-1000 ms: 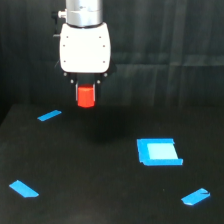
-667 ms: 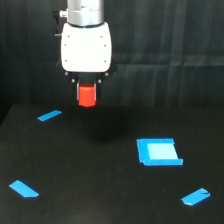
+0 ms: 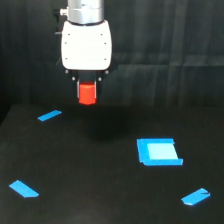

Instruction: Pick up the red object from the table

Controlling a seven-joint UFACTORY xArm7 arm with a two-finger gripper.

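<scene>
The red object is a small bright red-orange stubby block. It hangs clear above the black table, held between the dark fingers under the white body of the arm. My gripper is shut on it, in the upper left of the exterior view. The fingers are mostly hidden against the dark background.
A blue square lies on the table at the exterior view's right. Blue strips lie at the far left, the near left and the near right.
The gripper has risen slightly with the red object still in it. Nothing else has moved.
</scene>
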